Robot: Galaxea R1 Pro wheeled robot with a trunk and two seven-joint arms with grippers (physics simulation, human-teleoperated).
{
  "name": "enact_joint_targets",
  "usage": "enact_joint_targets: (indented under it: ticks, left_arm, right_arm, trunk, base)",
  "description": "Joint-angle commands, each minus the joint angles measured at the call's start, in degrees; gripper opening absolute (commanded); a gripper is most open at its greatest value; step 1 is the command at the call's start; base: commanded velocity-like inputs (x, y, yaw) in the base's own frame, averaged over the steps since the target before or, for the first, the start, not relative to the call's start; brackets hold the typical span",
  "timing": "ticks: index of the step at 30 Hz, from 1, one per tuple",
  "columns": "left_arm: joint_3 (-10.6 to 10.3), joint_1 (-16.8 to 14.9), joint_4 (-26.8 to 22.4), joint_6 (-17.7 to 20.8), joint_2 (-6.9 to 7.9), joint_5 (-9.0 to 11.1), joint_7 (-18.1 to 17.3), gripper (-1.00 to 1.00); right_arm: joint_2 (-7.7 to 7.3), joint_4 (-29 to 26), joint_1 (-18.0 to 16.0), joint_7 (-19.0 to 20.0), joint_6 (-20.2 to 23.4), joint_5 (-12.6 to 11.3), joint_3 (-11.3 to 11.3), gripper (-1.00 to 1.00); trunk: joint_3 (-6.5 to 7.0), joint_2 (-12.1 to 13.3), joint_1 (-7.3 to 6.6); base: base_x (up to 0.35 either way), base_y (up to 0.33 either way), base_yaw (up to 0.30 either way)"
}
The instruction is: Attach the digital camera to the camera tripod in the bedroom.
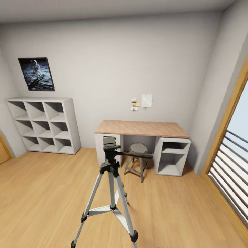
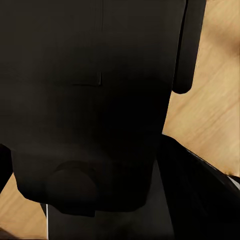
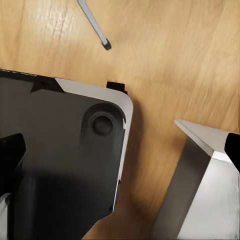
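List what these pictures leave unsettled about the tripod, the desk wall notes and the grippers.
- Camera tripod: in the head view the bottom edge cuts off its near feet.
- Papers on the wall above the desk: too small to read.
- Left wrist view: a dark body close to the lens blocks most of it; the gripper's state cannot be told.
- Right wrist view: dark and grey parts over the floor; the gripper's state is unclear.

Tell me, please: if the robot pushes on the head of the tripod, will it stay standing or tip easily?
The camera tripod probably tips fairly easily: it is tall, with thin silver legs and its black head on top. The spread legs and the brace between them should give some stability. On the smooth wood floor its feet might also slide.
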Motion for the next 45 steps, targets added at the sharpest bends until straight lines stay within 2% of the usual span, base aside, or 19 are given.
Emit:
enact_joint_targets:
  ticks: [1,9,20,33,45]
  left_arm:
    - [-0.5,0.0,0.0,0.0,-0.01,0.3,0.1,-1.00]
    - [-0.5,0.0,0.0,0.0,-0.01,0.3,0.1,-1.00]
    - [-0.5,0.0,0.0,0.0,-0.01,0.3,-0.1,-1.00]
    - [-0.5,0.0,0.0,0.0,-0.09,0.2,-0.1,-1.00]
    - [-0.5,0.0,0.0,0.0,-0.03,0.2,-0.1,-1.00]
  right_arm:
    - [-0.02,0.2,-0.1,0.1,-0.3,0.4,0.1,1.00]
    - [-0.13,0.2,-0.1,0.1,-0.3,0.4,0.1,1.00]
    - [-0.39,0.2,-0.1,0.1,-0.3,0.4,0.1,1.00]
    - [-0.51,0.2,-0.1,0.3,-0.3,0.4,0.2,1.00]
    - [-0.18,0.2,-0.1,0.2,-0.3,0.3,0.2,1.00]
  trunk:
    - [-0.02,0.0,0.00]
    - [-0.02,0.0,0.00]
    - [-0.02,0.0,0.00]
    - [-0.02,0.0,0.00]
    - [-0.04,0.0,0.00]
  base:
    - [-0.236,-0.182,0.277]
    - [-0.090,-0.070,0.151]
    - [-0.009,-0.004,0.010]
    - [-0.149,0.097,0.000]
    - [-0.005,0.003,0.000]
